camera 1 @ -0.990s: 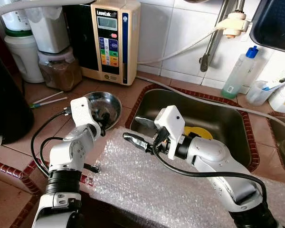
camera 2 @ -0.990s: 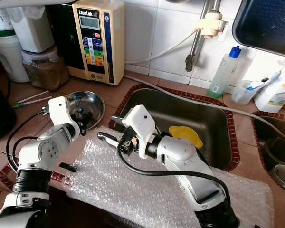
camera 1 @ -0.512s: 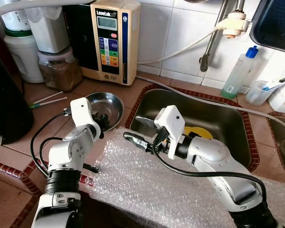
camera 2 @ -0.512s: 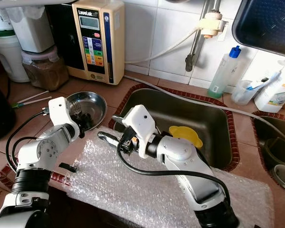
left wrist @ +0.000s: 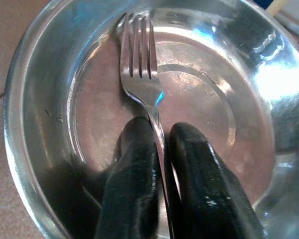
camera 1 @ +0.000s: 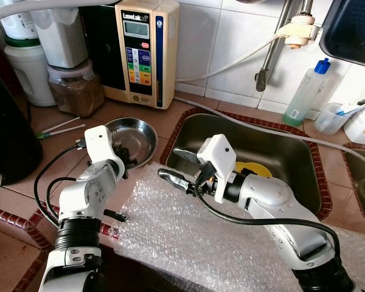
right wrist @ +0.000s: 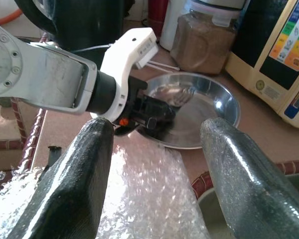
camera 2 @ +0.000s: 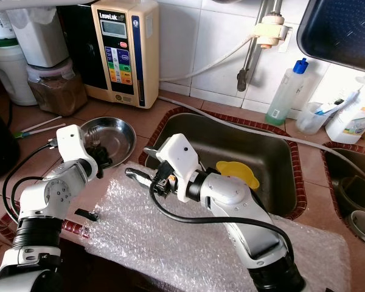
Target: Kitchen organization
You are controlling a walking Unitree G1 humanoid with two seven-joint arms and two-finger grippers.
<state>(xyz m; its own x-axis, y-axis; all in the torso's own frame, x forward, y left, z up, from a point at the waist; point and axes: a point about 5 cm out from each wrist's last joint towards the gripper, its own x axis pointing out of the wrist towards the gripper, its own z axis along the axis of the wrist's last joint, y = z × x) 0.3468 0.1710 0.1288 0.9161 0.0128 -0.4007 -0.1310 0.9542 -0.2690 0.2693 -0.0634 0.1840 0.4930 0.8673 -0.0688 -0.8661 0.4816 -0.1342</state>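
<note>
Left pincer (left wrist: 159, 164) was clamped on the fork (left wrist: 139, 64) handle, tines resting inside the steel bowl (camera 1: 147, 131) on the tabletop (camera 1: 24, 188), fork's long axis running straight out along the fingers. Right pincer (right wrist: 157, 144) hung spread wide and empty over the bubble wrap (camera 1: 194, 237), just beside the bowl.

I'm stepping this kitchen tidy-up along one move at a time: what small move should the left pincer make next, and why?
Probably part the left pincer and draw back. It is shut on the fork, whose tines already lie inside the steel bowl, so the fork seems placed. The right pincer waits open over the bubble wrap.
</note>
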